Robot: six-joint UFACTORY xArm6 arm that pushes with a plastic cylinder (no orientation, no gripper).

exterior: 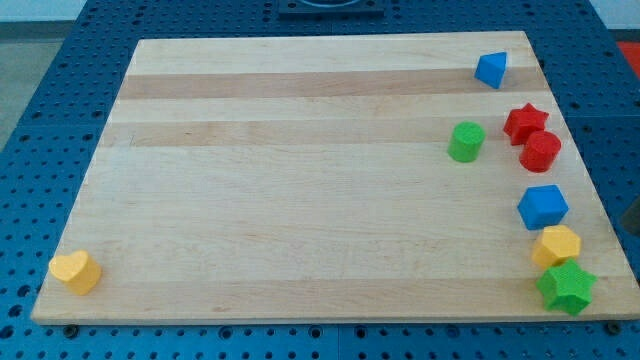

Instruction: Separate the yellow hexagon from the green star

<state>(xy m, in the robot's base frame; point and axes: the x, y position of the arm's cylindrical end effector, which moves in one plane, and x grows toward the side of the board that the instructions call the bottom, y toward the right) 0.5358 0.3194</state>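
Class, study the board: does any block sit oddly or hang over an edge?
The green star at the view's bottom right lies wholly on the board, near its edge, touching the yellow hexagon. A yellow block sits alone at the bottom left corner. My tip is only dimly visible at the right edge.

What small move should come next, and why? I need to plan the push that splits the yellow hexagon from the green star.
Probably bring my tip, only dimly visible at the view's right edge, in toward the seam between the yellow hexagon and the green star. They touch at the view's bottom right, hexagon just above the star. The blue block sits close above the hexagon, so pushing it leftward onto open board looks safest.
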